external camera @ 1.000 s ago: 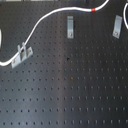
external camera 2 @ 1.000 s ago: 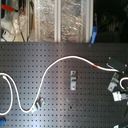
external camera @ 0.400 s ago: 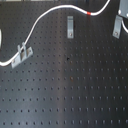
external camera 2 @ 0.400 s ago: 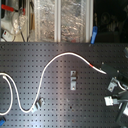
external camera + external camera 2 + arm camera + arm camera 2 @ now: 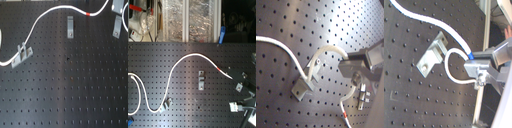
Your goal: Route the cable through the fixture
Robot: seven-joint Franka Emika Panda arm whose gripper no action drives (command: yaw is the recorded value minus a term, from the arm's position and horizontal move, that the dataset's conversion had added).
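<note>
Closest in, we are seeing the gripper (image 5: 477, 70) pinching a curl of the cable (image 5: 419, 17) between closed fingers, clearest in the second wrist view. The white cord is bending round from the grip and passing just beside a metal clip (image 5: 431, 55). It does not appear seated in that clip.

Further out, in the first exterior view, the cable is arching across the black perforated board (image 5: 65, 95). It is running past the left clip (image 5: 21, 53), though we cannot tell whether it goes through it, and lying just beyond the middle clip (image 5: 70, 27), not in it. Its red band (image 5: 89, 15) is sitting to the first exterior view's right of that clip.

Against a second ago, the red band is lying lower in the first exterior view, closer to the middle clip. We are judging that the held stretch is being drawn toward the fixture, with the threading yet to come.
</note>
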